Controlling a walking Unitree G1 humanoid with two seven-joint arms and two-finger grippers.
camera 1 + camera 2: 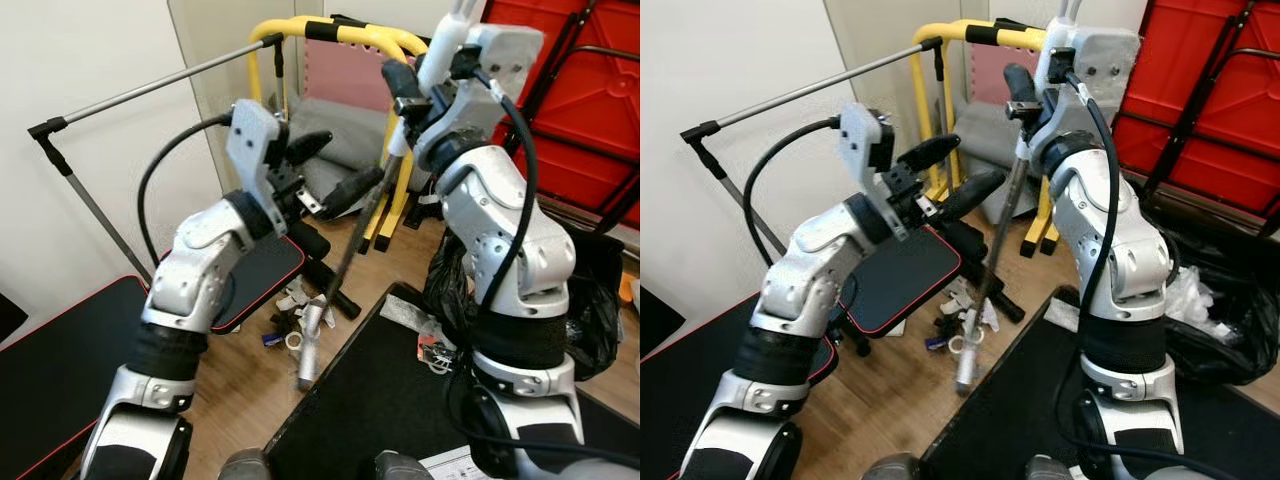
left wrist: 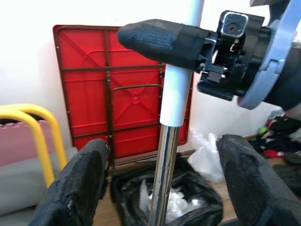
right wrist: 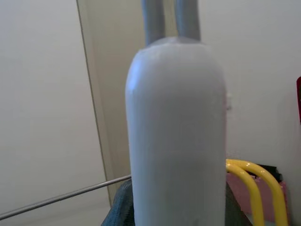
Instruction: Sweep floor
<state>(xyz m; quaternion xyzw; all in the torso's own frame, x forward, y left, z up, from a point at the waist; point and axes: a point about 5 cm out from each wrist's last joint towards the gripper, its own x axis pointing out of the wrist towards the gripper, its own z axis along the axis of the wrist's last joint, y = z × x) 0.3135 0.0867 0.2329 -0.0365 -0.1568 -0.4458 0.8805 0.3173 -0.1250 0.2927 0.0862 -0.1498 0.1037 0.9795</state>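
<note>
Gripping stage of the sweep, judged as not yet complete: broom held by one arm only, second grasp pending. At left, left gripper (image 1: pixel 948 174) raised at mid-height, fingers (image 2: pixel 77 188) spread apart on either side of the broom handle (image 1: pixel 352 240), close beside it but not touching. Next move calls for closing these fingers on the chrome section below the white sleeve, then drawing the lower end across the wooden floor (image 1: pixel 250 400) toward the litter (image 1: pixel 962 312). Long axis of handle steeply upright, tilted: top end far and right, lower end (image 1: pixel 310 360) near and left, pointing down to the floor beside the edge of the black mat (image 1: pixel 390 400). At right, right gripper (image 1: pixel 408 85) clamped around the upper, white part of the handle, high in the scene.
</note>
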